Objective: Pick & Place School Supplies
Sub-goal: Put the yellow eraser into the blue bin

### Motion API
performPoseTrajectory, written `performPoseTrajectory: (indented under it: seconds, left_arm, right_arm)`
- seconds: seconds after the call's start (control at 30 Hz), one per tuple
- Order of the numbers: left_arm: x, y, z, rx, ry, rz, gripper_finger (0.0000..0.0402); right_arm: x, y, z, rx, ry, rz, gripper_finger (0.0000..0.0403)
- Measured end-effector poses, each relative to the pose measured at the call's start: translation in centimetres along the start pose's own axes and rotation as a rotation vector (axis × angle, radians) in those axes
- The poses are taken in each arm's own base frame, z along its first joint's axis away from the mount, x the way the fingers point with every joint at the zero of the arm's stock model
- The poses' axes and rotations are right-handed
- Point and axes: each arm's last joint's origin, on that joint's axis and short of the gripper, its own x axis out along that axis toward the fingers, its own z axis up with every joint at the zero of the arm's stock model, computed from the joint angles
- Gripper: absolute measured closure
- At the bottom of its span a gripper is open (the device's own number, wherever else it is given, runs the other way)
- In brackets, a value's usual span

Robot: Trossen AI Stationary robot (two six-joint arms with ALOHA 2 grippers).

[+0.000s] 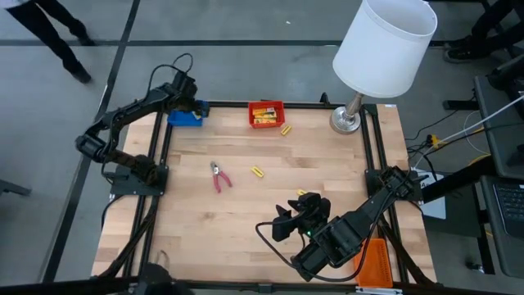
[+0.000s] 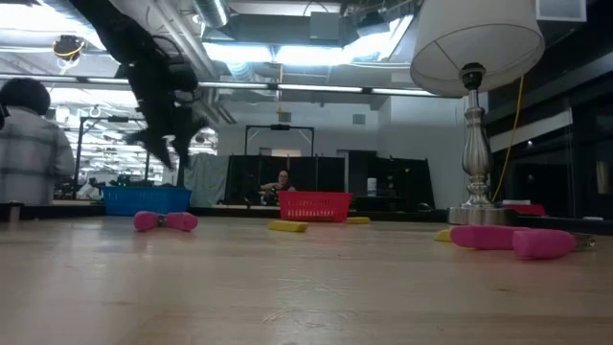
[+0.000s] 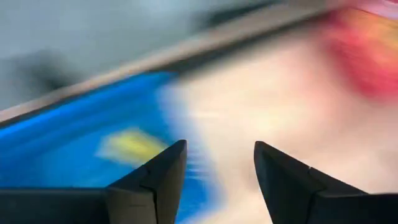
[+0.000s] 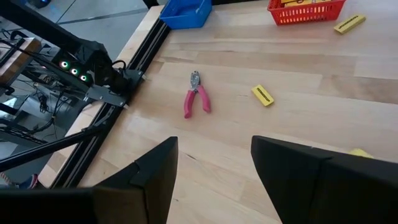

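The left pincer (image 1: 195,105) hangs over the blue plastic tray (image 1: 185,117) at the far edge of the pale plank-wood bench (image 1: 246,221), its dark wedge fingers spread and empty. The right pincer (image 1: 288,220), also spread, hovers near the front. Pink-handled, metal-tipped pliers (image 1: 219,176) lie mid-bench beside an oblong yellow packet (image 1: 259,172); more packets fill the red mesh tray (image 1: 267,114).

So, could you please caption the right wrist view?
Open right tool overlooking pink pliers and a yellow packet.
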Motion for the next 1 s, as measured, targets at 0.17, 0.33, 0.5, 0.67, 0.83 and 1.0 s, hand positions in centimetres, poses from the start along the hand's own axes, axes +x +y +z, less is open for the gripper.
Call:
performPoseTrajectory:
  seconds: [0.17,0.33,0.5,0.67,0.83,1.0]
  left_arm:
    - [-0.6,-6.0,-1.9,0.371,0.074,-0.378,0.0226]
    - [-1.8,-13.2,-5.8,0.804,0.080,-0.562,0.0235]
    - [-3.5,-18.8,-9.6,1.205,-0.105,-0.499,0.0232]
    - [-1.7,-20.8,-11.3,1.302,-0.083,-0.487,0.0232]
    - [0.2,-21.8,-11.8,1.409,0.027,-0.533,0.0235]
    - [1.4,-23.4,-11.2,1.490,0.058,-0.591,0.0235]
  right_arm:
    - [0.0,0.0,0.0,-0.001,0.000,0.000,0.0193]
    - [-0.1,0.0,-0.1,0.001,-0.002,0.003,0.0193]
    - [-0.3,0.0,-0.2,0.008,-0.004,0.016,0.0193]
    - [-0.5,0.2,-0.3,0.021,-0.008,0.032,0.0193]
    - [-0.6,0.2,-0.5,0.025,-0.011,0.043,0.0193]
    - [-0.6,0.4,-0.5,0.048,-0.006,0.057,0.0193]
